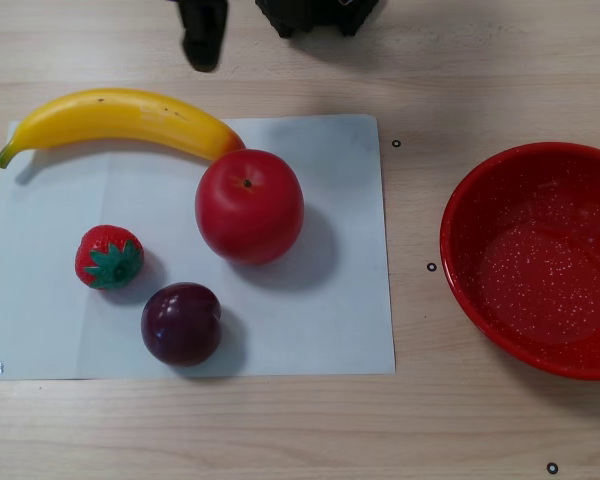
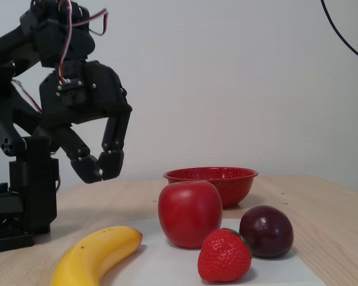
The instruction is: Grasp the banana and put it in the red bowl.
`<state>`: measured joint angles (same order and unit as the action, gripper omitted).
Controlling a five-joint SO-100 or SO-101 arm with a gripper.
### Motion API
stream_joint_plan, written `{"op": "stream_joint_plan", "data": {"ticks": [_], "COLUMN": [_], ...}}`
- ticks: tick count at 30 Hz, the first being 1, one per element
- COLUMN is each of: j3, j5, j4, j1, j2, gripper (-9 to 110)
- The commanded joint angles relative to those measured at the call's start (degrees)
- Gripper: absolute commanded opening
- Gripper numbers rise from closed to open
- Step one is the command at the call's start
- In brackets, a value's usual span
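The yellow banana (image 1: 120, 115) lies along the far edge of a white paper sheet (image 1: 330, 300), its green stem tip pointing left in the other view. In the fixed view the banana (image 2: 98, 253) rests at the lower left. My black gripper (image 2: 100, 169) hangs well above the table, behind and above the banana, fingers pointing down, a little open and holding nothing. In the other view only the gripper's (image 1: 202, 42) dark blurred end shows at the top edge, beyond the banana. The red bowl (image 1: 540, 260) stands empty on the wood at the right; in the fixed view the bowl (image 2: 212, 176) is behind the apple.
A red apple (image 1: 250, 205), a strawberry (image 1: 109, 257) and a dark plum (image 1: 181, 322) sit on the sheet near the banana. The apple (image 2: 190, 213) touches the banana's blunt end. The arm's base (image 2: 24, 202) stands at the left.
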<state>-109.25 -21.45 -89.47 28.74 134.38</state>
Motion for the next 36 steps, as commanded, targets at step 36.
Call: {"op": "stream_joint_plan", "data": {"ticks": [36], "j3": [25.1], "j5": [-20.5], "j4": [-2.6], "j1": [20.7], "j2": [-29.7], "gripper": [15]}}
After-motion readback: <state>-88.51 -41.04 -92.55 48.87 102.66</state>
